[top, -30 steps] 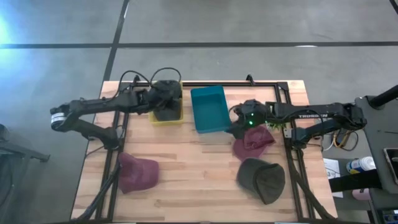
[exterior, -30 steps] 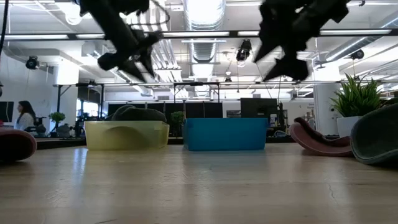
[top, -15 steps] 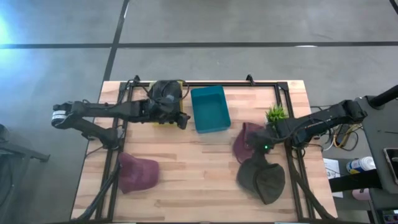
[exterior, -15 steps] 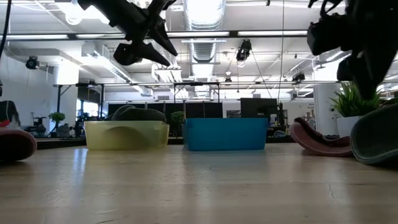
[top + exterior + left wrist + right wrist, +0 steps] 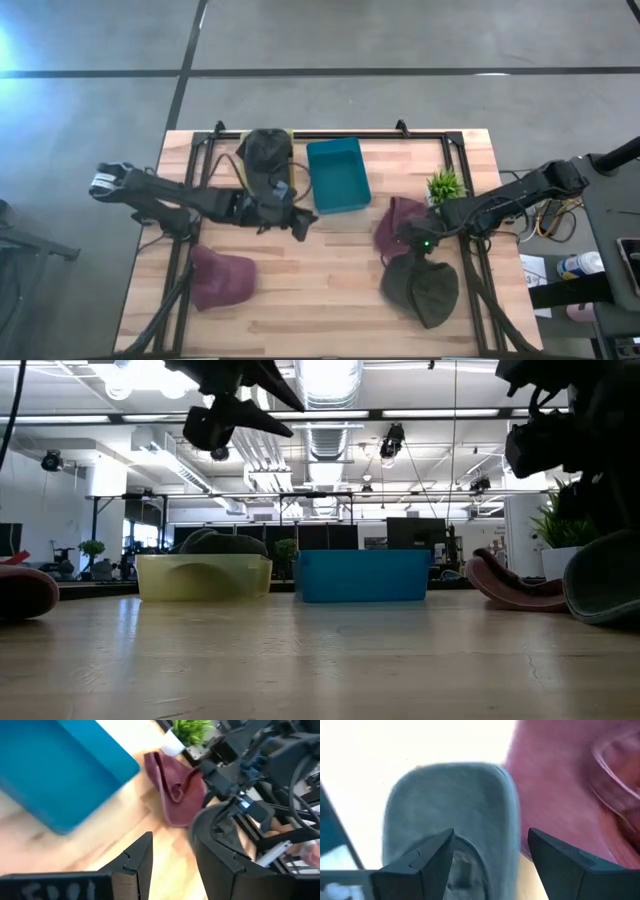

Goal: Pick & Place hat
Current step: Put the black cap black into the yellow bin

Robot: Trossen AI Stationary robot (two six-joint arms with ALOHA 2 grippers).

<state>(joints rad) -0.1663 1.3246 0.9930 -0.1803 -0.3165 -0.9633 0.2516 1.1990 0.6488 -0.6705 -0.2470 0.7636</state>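
I count four hats on my table. A dark grey hat (image 5: pixel 264 152) sits in the yellow bin (image 5: pixel 203 576) at the far edge, its crown showing above the bin's rim in the low view. A maroon hat (image 5: pixel 222 277) lies on the wood at the near left. A second maroon hat (image 5: pixel 396 224) lies on the right, and the second dark grey hat (image 5: pixel 424 289) lies just in front of it, the two touching or nearly so. There are two bins: the yellow one and a blue bin (image 5: pixel 336 175) just to its right, with no hat showing in the blue one. One small potted plant (image 5: pixel 444 185) stands near the right edge. My left gripper (image 5: pixel 294 218) hangs above the bare wood in front of the two bins, its fingers (image 5: pixel 134 862) spread apart and holding nothing. My right gripper (image 5: pixel 414 243) hangs over the spot where the right maroon hat meets the dark grey one; through my right wrist camera I see both hats below, and my fingers (image 5: pixel 424 861) are parted wide with nothing between them.
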